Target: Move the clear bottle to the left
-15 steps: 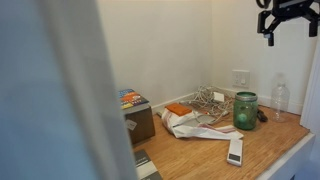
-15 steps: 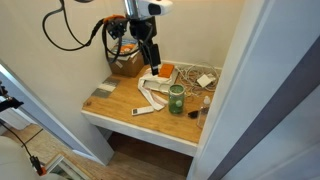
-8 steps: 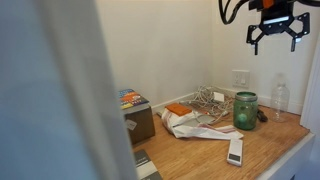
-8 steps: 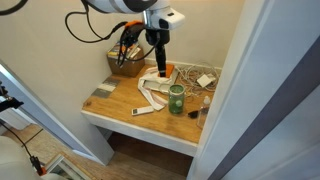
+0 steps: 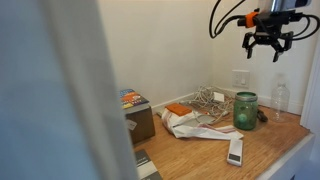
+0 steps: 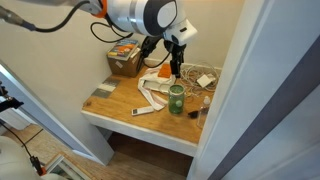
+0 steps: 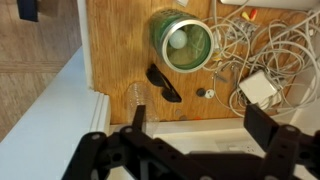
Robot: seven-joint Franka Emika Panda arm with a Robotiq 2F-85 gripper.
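Note:
The clear bottle [image 5: 280,97] stands at the back of the wooden shelf, beside the green glass jar [image 5: 245,110]. In the wrist view the bottle [image 7: 135,94] shows faintly from above, by the left finger, with the jar [image 7: 182,42] further off. My gripper [image 5: 268,50] hangs open and empty high above the jar and bottle. It also shows in an exterior view [image 6: 177,68], above the jar [image 6: 176,98]. In the wrist view the gripper [image 7: 200,125] has its jaws wide apart with nothing between them.
Black sunglasses [image 7: 163,82] lie by the jar. A white charger [image 7: 258,88] and tangled cables [image 5: 208,101] sit behind. A white remote [image 5: 235,150], crumpled paper [image 5: 190,124] and a brown box [image 5: 138,120] share the shelf. Walls close in at the back and side.
The gripper has swung across and come lower, from the frame's upper corner to above the jar and bottle. Nothing on the shelf has moved.

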